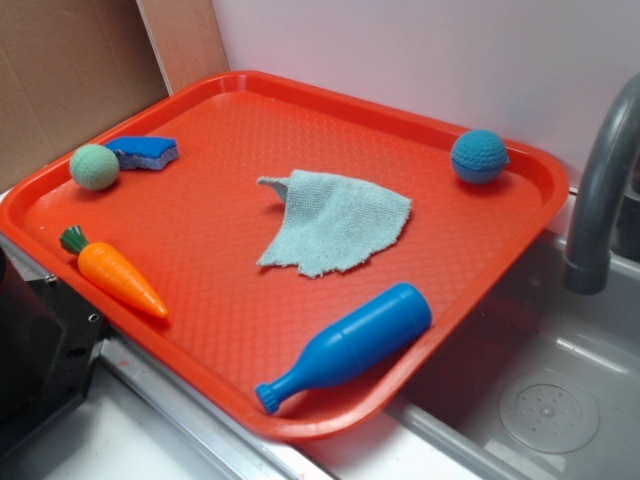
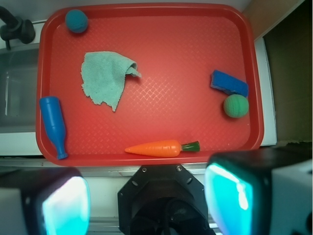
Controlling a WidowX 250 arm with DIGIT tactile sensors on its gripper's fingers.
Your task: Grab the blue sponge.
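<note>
A soft, light blue sponge (image 1: 146, 152), touching a green ball (image 1: 94, 166), is best pinched across its long sides; the pincer (image 2: 146, 200) is held open.

White wall (image 1: 420, 50) behind, plain, evenly lit w/ soft diffuse light, no hard shadows. Brown cardboard panel (image 1: 60, 80) at rear left, w/ a paler wood-toned strip (image 1: 185, 40) leaning beside it. Light grey worktop (image 1: 110, 440) at front, w/ metal edge strip (image 1: 200, 420) running diagonally. Stainless sink basin (image 1: 540, 380) to the right, round perforated drain (image 1: 548, 410) in its floor. Dark grey curved faucet (image 1: 600, 170) rises at sink's far side; wrist view shows it at top left (image 2: 14, 27). Sink metal is dull, w/ faint reflections.
</note>
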